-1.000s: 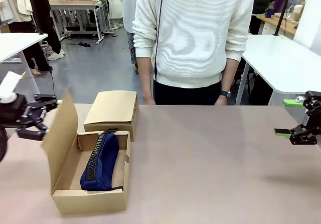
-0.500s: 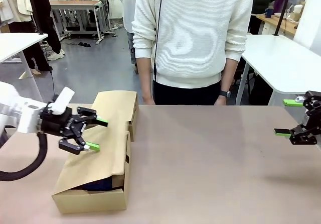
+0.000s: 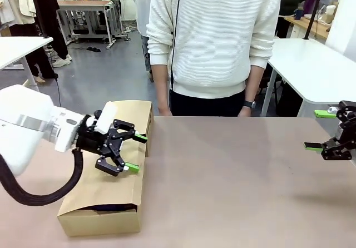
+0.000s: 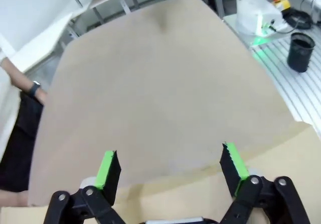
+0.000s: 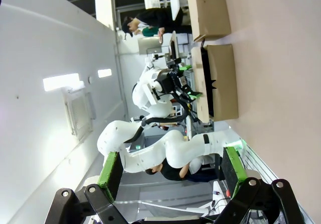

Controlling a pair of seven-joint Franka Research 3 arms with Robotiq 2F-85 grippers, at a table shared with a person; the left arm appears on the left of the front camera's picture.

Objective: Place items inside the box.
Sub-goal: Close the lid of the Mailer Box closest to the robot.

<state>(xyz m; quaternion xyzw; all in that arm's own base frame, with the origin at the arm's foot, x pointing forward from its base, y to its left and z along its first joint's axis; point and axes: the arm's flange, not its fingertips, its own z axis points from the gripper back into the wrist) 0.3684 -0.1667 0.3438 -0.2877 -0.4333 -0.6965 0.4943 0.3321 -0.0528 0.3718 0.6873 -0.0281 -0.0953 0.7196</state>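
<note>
Resting on box lid: open left pincer.

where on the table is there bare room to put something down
The widest bare patch of table runs from the box across to the right gripper, and up to the person at the far edge. The left side is crowded: the left gripper rests over the box lid, with a second box just behind.

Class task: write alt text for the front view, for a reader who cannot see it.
The left gripper, jaws open, rests above the nearly shut lid of a cardboard box on a table. A second closed box sits behind; a person in a white sweater stands opposite, and the open right gripper waits at the right edge.
</note>
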